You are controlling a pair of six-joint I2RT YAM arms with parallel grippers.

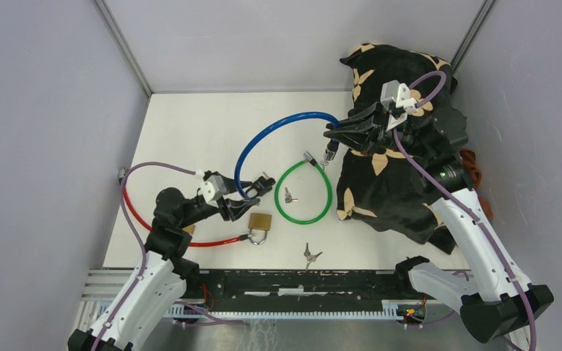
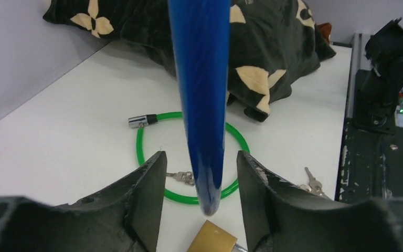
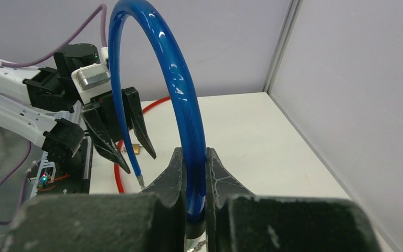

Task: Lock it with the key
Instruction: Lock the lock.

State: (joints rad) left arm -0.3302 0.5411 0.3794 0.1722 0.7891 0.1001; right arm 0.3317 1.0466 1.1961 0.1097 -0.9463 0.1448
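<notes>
Jaws of the right gripper [image 3: 193, 153] clamp the blue cable [image 3: 176, 79] at lower centre; the left gripper [image 2: 200, 157] stands open astride its free end, gaps either side.

The blue cable [image 3: 181, 89] has a smooth, glossy plastic sheath that catches highlights; the green cable [image 2: 170, 114] and red cable [image 1: 212, 242] look the same slick plastic. The padlock [image 1: 260, 221] is dull brass-coloured metal with a shiny steel shackle, the keys [image 1: 311, 255] bright bare metal. The black cloth [image 1: 402, 168] is soft, matt, crumpled fabric. The table [image 1: 190, 131] is matt white. The fingers [image 3: 221, 181] of the right gripper [image 3: 193, 152] are dull, faintly rough black plastic
</notes>
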